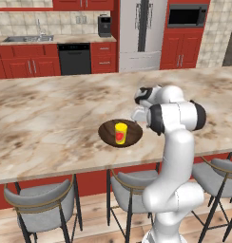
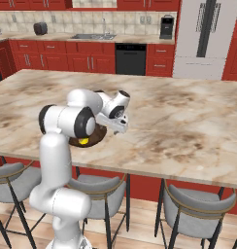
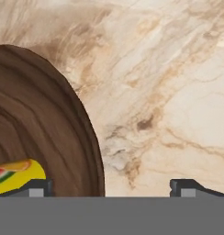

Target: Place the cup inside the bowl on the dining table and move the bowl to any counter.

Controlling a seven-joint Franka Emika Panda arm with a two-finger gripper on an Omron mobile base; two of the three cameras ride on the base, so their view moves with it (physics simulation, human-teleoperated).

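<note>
Cup (image 1: 120,133): yellow, red mark on its side; stands upright inside the bowl, centre of the left base view. In the hand view it shows at the lower left edge, on the bowl's floor.
Bowl (image 1: 108,134): dark wood grain, wide and shallow; rests on the dining surface (image 1: 51,118) near its front edge, above the stools (image 1: 44,201). In the right base view it sits left of centre, largely hidden behind the arm's elbow.
Step in hand: judged from the layout, the first half is done, as the cup already sits in the bowl; the bowl is not yet gripped or lifted.
Claw (image 3: 111,186): jaws at their widest, holding nothing. In the hand view the bowl's rim passes between the two fingertips (image 3: 38,187), one tip over the bowl's interior beside the cup, the other over bare marble. Contact with the rim cannot be confirmed.
Next move, as a judgement: lower so the rim lies between the pads, close on the wall, lift level so the cup does not tip.
Counter (image 1: 46,40): marble over red cabinets, upper left of the left base view, well apart from the bowl; the base will likely have to drive.
</note>
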